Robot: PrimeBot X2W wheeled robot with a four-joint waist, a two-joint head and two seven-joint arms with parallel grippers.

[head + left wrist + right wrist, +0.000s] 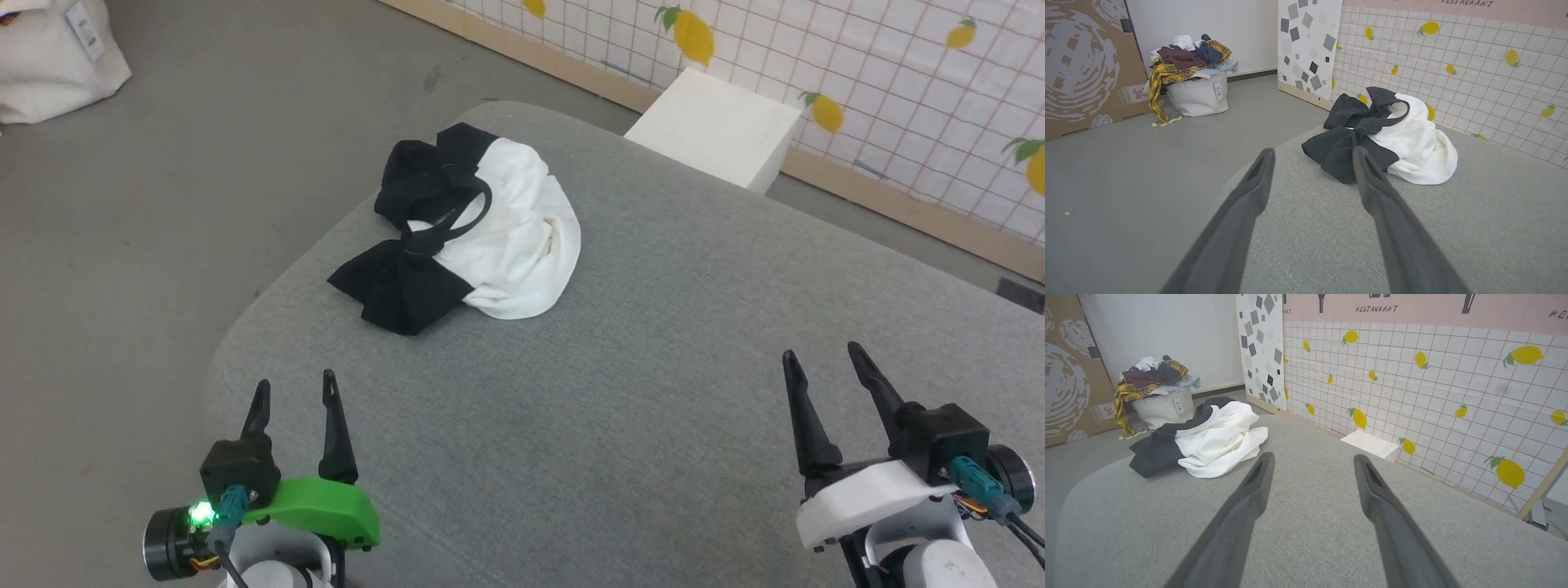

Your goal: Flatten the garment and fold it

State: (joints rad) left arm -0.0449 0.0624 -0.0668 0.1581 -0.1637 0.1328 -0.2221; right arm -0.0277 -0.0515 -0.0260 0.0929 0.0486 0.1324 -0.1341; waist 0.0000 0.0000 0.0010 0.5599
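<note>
**Garment [490,237] in a heap, flattening not yet begun**

From where I stand, the garment sits bunched on the far left part of the grey worktop [620,408], close to its rounded left edge. Its black sleeves and neckband are tangled over the white body. The left gripper [295,380] hovers at the near left, jaws spread wide and holding nothing, pointing roughly toward the heap. The right gripper [820,351] hangs at the near right, well apart from the cloth, jaws likewise wide and empty.

I'd say this is the very start: the spreading-out step, with no fold possible until the shirt lies flat. The next move calls for the left arm to reach in. The left is nearer the black sleeve on the heap's near side; the right stays clear of the cloth for now. The left needs a single layer, or the bundle will merely lift as a lump.
</note>
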